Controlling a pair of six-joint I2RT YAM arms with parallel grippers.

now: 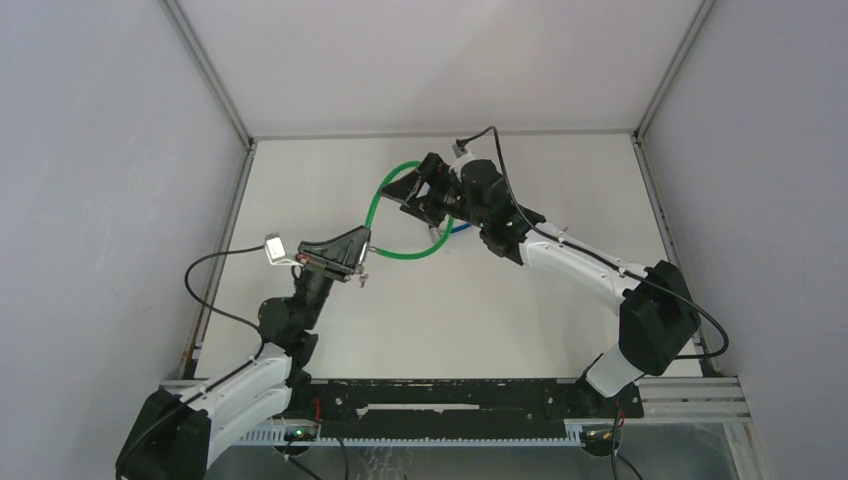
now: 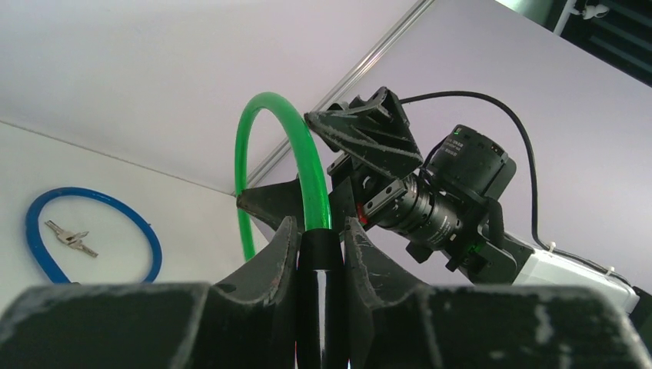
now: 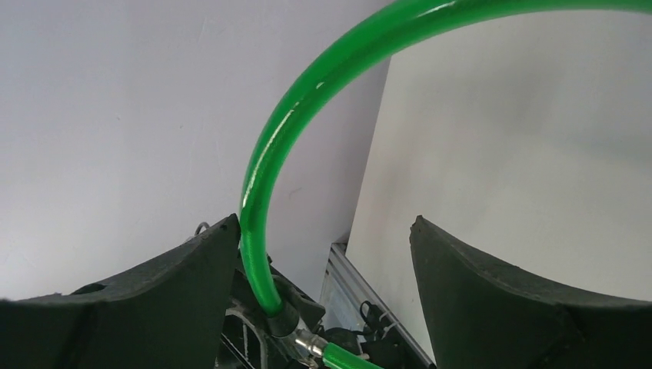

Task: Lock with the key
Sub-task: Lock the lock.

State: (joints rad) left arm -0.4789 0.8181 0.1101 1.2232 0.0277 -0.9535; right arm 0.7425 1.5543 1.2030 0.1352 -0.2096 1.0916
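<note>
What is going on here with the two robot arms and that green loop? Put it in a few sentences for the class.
The left gripper is clamped on the black end piece of a green cable lock. The right gripper is open, with the green cable passing between its fingers ungripped. A blue cable loop lies on the table with small keys inside it, and neither gripper is touching them.

a robotics lab booth: plain grey walls point(image 1: 100, 150), aluminium frame posts point(image 1: 205, 70), white table point(image 1: 450, 320)
</note>
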